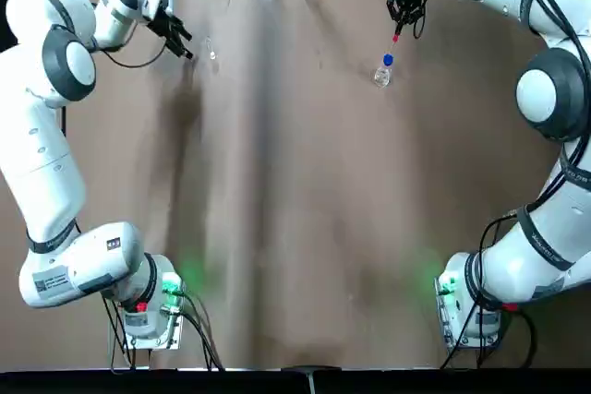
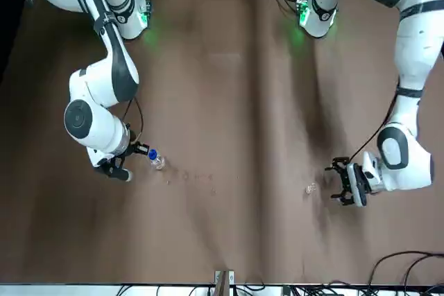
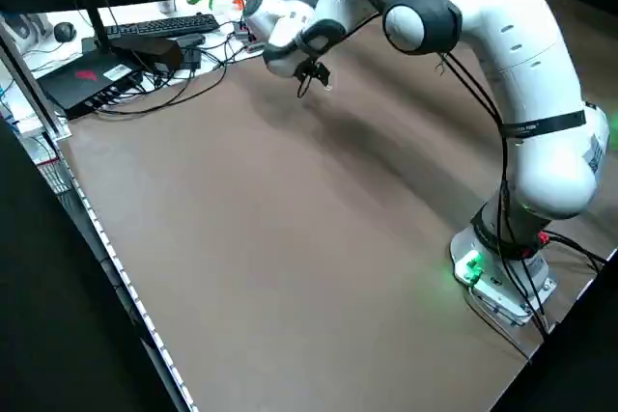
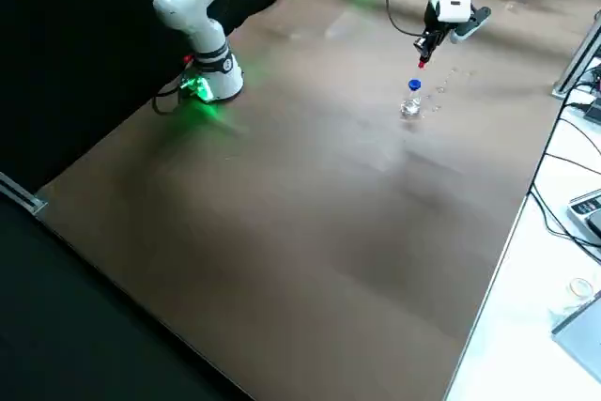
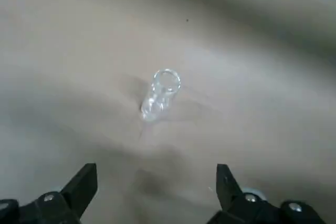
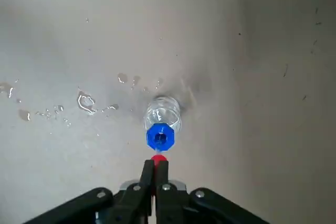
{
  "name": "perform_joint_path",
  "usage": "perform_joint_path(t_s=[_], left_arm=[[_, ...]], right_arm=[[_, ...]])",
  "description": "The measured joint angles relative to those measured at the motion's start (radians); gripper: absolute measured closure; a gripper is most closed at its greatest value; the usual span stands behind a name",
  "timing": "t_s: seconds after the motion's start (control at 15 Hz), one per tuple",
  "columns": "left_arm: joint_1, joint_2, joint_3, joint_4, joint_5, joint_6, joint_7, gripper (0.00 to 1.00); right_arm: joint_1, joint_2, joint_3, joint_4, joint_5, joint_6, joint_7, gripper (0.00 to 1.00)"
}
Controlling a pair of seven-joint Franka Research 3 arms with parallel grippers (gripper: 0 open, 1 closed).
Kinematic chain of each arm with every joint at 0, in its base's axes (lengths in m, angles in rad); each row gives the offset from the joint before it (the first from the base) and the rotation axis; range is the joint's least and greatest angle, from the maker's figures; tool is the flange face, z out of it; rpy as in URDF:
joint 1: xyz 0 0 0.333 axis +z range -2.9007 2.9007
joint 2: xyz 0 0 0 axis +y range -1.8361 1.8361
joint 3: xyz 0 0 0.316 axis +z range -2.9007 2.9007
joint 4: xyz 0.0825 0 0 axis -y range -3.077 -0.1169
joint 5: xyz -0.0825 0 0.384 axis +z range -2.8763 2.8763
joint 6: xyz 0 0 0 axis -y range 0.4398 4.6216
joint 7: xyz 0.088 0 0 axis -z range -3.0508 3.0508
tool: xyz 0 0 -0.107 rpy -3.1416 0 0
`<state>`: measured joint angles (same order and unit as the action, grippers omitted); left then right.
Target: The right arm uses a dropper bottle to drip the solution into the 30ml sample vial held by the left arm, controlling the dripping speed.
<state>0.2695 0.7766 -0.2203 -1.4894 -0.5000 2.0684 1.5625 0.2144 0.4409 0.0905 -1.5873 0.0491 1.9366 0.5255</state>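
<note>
Top view overhead; front view faces robot.

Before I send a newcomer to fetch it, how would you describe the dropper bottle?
On the brown table, find the right gripper. Just beyond its fingertips stands the dropper bottle: clear, blue-collared, unlike the collarless vial.
</note>
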Motion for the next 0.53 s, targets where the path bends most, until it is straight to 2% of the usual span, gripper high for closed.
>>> perform_joint_path(t_s=[0.27,0.53], left_arm=[[-0.007,-0.091,-0.006,0.0,0.115,-0.052,-0.285,0.0],[-0.032,-0.145,-0.013,-0.001,0.223,-0.113,-0.561,0.0]], right_arm=[[-0.001,0.0,-0.002,0.0,0.0,0.0,-0.002,0.96],[-0.001,0.0,-0.002,0.0,0.0,0.0,-0.003,0.96]])
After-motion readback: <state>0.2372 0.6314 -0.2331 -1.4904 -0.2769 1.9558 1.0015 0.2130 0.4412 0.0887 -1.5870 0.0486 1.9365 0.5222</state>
